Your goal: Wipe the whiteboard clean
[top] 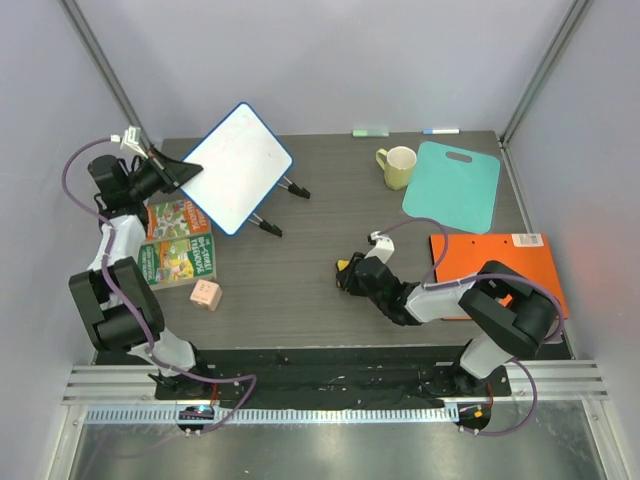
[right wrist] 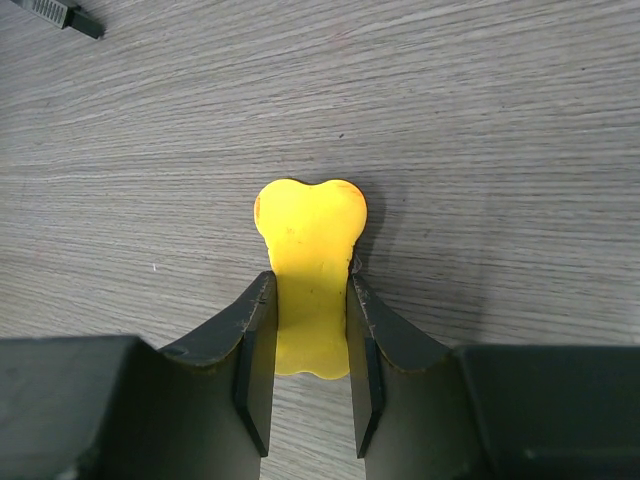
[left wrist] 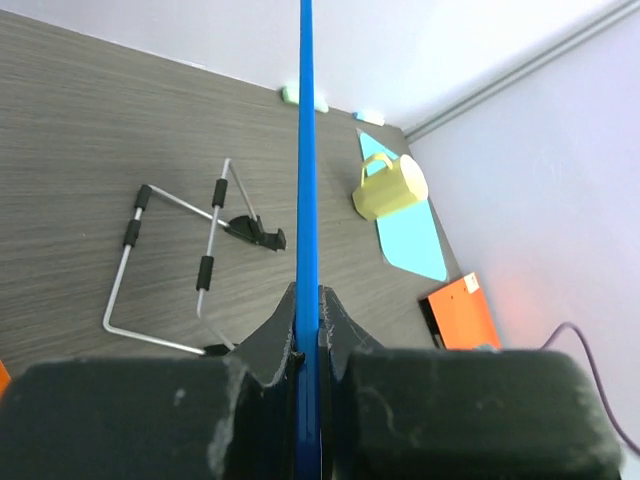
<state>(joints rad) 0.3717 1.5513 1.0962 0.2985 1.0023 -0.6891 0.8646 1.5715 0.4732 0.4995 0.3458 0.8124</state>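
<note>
Your left end effector (top: pixel 178 172) is clenched on the blue plastic rim of the whiteboard (top: pixel 240 168) at its near-left corner. The board is a white glossy rectangle with rounded corners, tilted up over the far-left part of the surface (top: pixel 320 220), which is dark woodgrain laminate. In your left wrist view the board runs edge-on as one thin blue line. No marks can be made out on its face from above.

A thin wire stand (left wrist: pixel 205 270) with black rubber sleeves shows below the board.

Your right end effector (right wrist: pixel 310 300) is grasping a smooth, lobed yellow piece (right wrist: pixel 310 240) that lies flat on the surface near mid-table.

- Pale yellow mug (top: pixel 398 166) just beside a teal cutting board (top: pixel 452 185) with a handle slot.
- Orange folder (top: pixel 500 270), right side.
- Two green illustrated booklets (top: pixel 180 245), left side; print too small to read.
- Pink cube (top: pixel 206 294) near them.
</note>
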